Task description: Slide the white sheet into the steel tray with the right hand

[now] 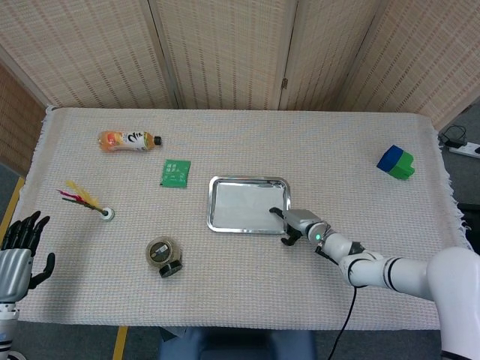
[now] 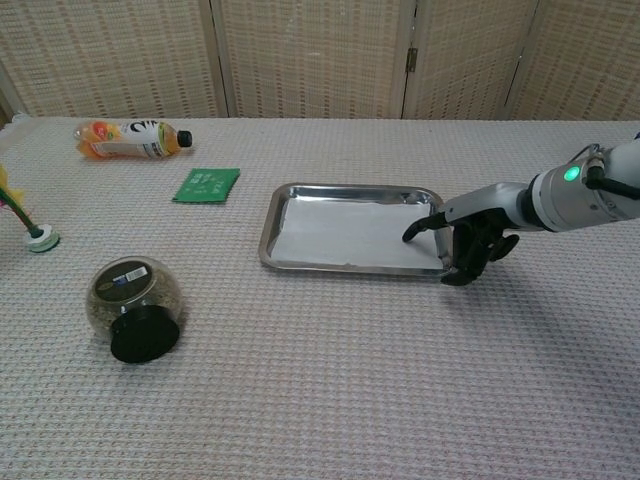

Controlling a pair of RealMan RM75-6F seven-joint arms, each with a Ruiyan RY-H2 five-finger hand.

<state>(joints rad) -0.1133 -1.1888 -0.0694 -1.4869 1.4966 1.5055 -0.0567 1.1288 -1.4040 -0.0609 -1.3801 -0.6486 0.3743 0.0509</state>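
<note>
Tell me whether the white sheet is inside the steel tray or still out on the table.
Inside: the white sheet lies flat on the floor of the steel tray, within its rim.

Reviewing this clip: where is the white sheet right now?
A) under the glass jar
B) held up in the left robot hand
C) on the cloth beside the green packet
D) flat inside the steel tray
D: the white sheet lies flat within the steel tray, with the right robot hand at the tray's right edge.

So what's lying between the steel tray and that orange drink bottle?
A green packet lies between the tray and the bottle, plain in the head view.
</note>
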